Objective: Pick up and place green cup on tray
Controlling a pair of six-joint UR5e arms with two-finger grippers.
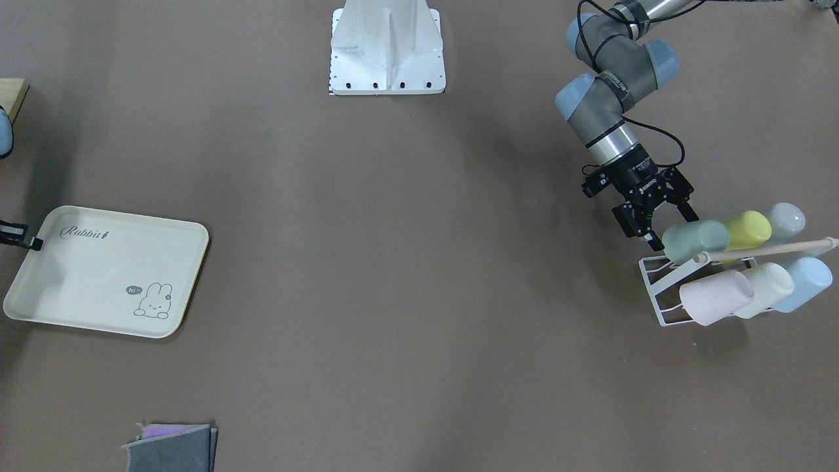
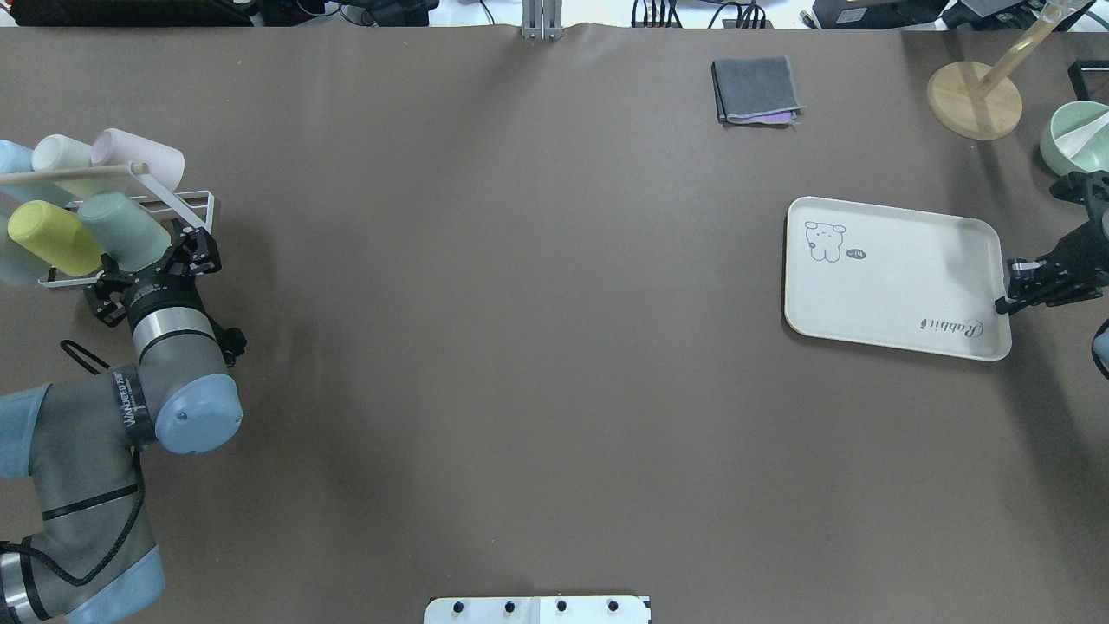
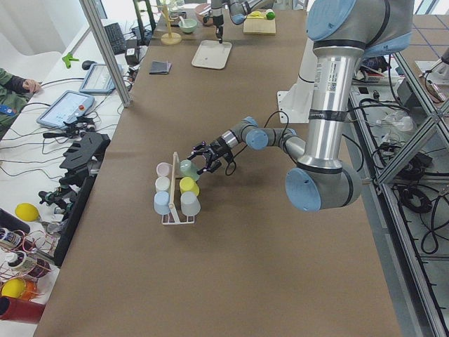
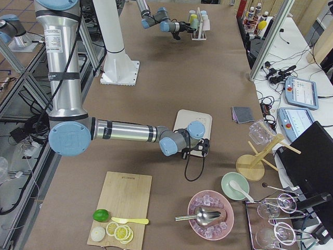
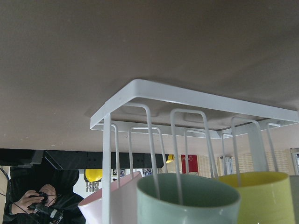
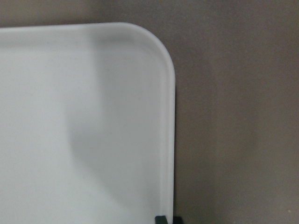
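green cup (image 2: 121, 230): in the overhead view i see it tilted on the white rack (image 5: 196, 97), at the desk's (image 2: 520, 347) 9 o'clock edge.
left gripper (image 2: 154, 258): spread wide at the cup's 5 o'clock end; contact i cannot tell.
tray (image 2: 892, 286): 3 o'clock side, well apart.
right gripper (image 2: 1009, 295): at the tray's 3 o'clock rim; nearly closed.

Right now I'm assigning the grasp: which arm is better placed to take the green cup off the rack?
Left. Its open tool is right at the green cup on the white rack. The right tool sits beside the tray, far from the rack.
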